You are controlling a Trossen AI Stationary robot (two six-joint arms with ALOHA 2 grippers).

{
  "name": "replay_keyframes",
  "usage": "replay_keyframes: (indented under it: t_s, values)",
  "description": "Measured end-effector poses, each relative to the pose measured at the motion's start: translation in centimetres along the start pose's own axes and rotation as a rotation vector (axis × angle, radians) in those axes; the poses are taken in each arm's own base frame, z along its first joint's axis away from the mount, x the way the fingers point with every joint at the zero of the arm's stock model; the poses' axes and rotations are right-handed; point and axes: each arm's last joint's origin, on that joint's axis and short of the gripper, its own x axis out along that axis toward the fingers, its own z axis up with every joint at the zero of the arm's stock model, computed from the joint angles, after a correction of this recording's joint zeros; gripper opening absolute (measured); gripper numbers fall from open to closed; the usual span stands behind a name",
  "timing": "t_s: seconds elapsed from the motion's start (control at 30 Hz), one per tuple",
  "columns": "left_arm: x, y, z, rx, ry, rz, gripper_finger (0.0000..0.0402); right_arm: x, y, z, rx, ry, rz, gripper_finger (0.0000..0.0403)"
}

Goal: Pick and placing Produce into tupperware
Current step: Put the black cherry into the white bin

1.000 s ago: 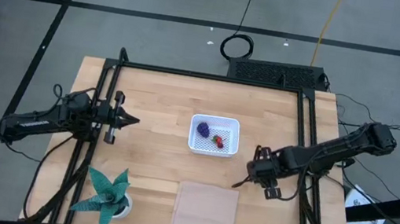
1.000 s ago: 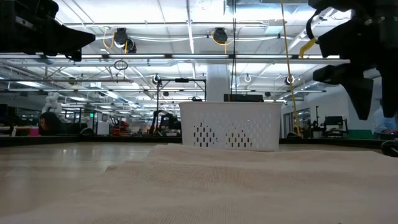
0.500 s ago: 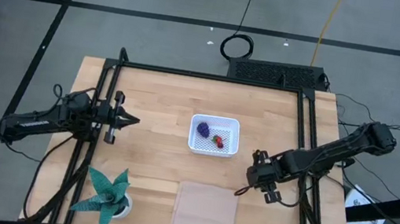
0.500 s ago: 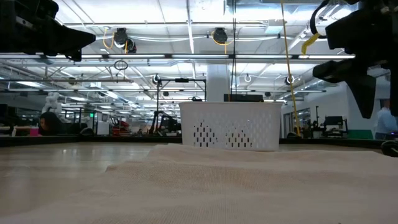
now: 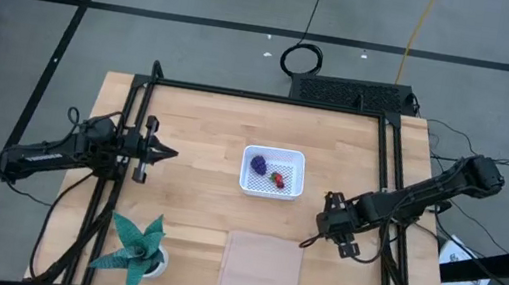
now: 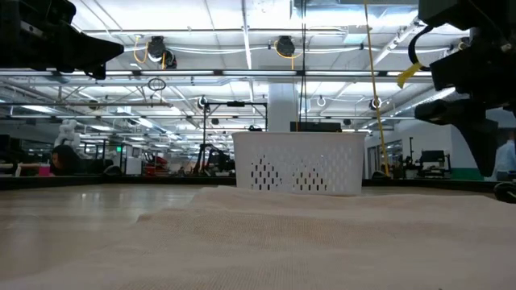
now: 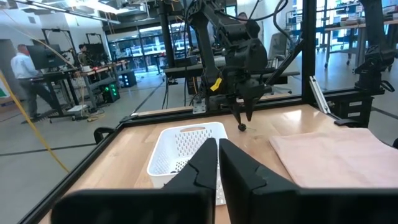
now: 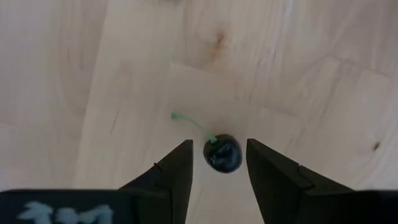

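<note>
The white tupperware (image 5: pixel 272 172) sits mid-table and holds the purple lump (image 5: pixel 258 163) and the red piece (image 5: pixel 278 179). One dark reddish-brown ball (image 8: pixel 222 153) with a short green stem lies on the wood to the tupperware's near right. My right gripper (image 8: pixel 219 144) points down over it, open, with one finger on each side of the ball and a gap to each. The second ball does not show. My left gripper (image 5: pixel 170 153) hovers left of the tupperware, shut and holding nothing.
A flat pinkish mat (image 5: pixel 260 273) lies at the near edge, just left of my right gripper. A teal spiky potted plant (image 5: pixel 138 246) stands at the near left corner. Black frame rails (image 5: pixel 385 182) run along the table's sides. Bare wood surrounds the ball.
My right gripper has moved a little toward the near edge and gone down toward the ball on the table, staying open. The left arm and the tupperware have kept still.
</note>
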Motion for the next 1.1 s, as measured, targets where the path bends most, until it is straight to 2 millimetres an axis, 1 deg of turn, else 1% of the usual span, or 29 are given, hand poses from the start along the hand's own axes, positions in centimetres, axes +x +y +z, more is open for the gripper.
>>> replay_keyframes:
  t_s: [0.23,0.43,0.6,0.9,1.1]
  values:
    - [0.0,0.0,0.0,0.0,0.0,0.0,0.0027,0.65,-0.05,-0.32,0.027,-0.008,0.0,0.0152]
    - [0.0,0.0,0.0,0.0,0.0,0.0,0.0013,0.95,-0.1,-0.45,0.027,-0.015,-0.006,0.0173]
    - [0.0,0.0,0.0,-0.001,0.0,0.0,0.0002,1.06,-0.12,-0.52,0.028,-0.016,-0.006,0.018]
    - [0.0,0.0,0.0,-0.001,0.0,0.001,0.0025,1.06,-0.13,-0.52,0.028,-0.015,-0.007,0.0181]
    - [0.0,0.0,0.0,-0.005,0.0,0.0,0.0025,1.06,-0.19,-0.52,0.036,-0.017,-0.026,0.0181]
